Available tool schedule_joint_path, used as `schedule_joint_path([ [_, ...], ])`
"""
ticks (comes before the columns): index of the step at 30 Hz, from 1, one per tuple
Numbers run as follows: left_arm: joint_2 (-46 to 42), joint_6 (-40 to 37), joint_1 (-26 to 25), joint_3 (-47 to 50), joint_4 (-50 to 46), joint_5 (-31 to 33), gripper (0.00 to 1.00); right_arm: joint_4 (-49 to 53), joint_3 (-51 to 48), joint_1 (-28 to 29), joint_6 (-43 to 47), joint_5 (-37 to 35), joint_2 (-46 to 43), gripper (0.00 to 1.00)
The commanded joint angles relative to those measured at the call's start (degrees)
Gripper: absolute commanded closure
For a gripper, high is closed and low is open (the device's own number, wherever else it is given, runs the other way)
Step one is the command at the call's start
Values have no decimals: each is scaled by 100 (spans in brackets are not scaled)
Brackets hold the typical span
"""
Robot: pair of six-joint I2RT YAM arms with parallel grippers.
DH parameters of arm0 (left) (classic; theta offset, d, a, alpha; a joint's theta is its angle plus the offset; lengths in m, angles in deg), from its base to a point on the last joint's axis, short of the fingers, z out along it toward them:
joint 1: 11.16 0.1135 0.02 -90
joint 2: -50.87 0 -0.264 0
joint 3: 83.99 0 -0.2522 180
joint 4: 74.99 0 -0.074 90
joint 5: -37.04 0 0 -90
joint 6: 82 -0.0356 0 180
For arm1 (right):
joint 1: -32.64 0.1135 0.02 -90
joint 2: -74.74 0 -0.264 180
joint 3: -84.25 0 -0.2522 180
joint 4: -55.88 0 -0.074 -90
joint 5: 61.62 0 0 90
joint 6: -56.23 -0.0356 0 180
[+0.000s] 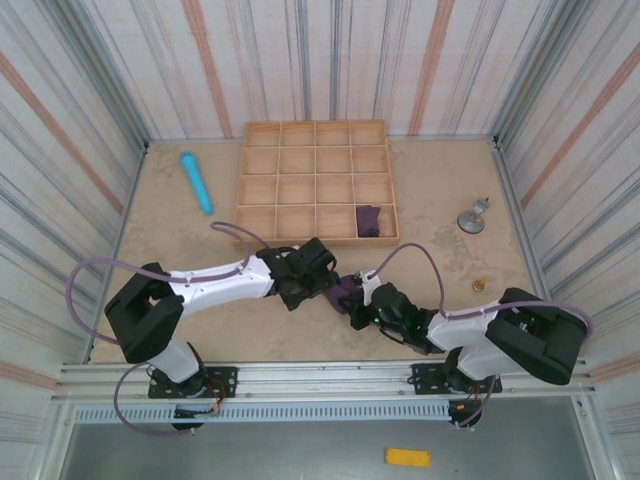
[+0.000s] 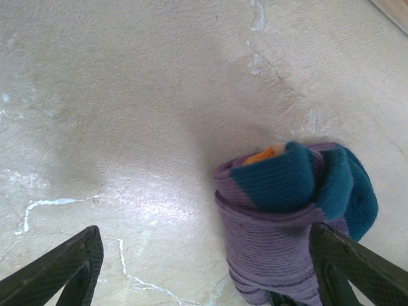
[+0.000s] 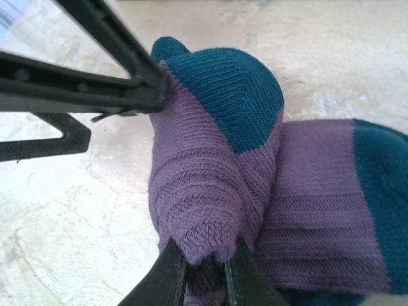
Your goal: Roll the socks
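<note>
**A:** On the table, just in front of the wooden tray, what's that purple lump?

**B:** That's the rolled sock, with its teal end showing. The second sock sits bundled in a bottom-row tray compartment.

**A:** Who's holding the roll?

**B:** The right gripper, pinched tight on a fold. I'd guess that's to stop it unwinding. The left gripper is spread wide around the roll and grips nothing.
</note>
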Motion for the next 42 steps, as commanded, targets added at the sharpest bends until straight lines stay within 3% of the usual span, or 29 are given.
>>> schedule_joint_path([
  [1, -198, -73, -14, 157, -4, 351, 15, 1424, -219, -200, -925, 395, -53, 100],
  [7, -130, -174, -74, 154, 251, 64, 23, 1819, -398, -446, -1330, 705, -329, 100],
  [10, -150, -71, -261, 158, 352, 244, 25, 2181, -435, -549, -1666, 746, -473, 100],
  [17, -45, -121, -462, 45, 658, 289, 27, 3564, -355, -767, -2446, 848, -959, 100],
  [22, 137, -226, -503, -3, 852, 181, 30, 4406, -239, -1284, -2788, 1199, -1141, 100],
  [31, 705, -340, -612, -279, 1385, -186, 37, 4368, -180, -1584, -2965, 1485, -558, 100],
  [42, 1408, -151, -630, -546, 1699, -359, 41, 4534, -366, -1915, -3159, 1588, -605, 100],
])
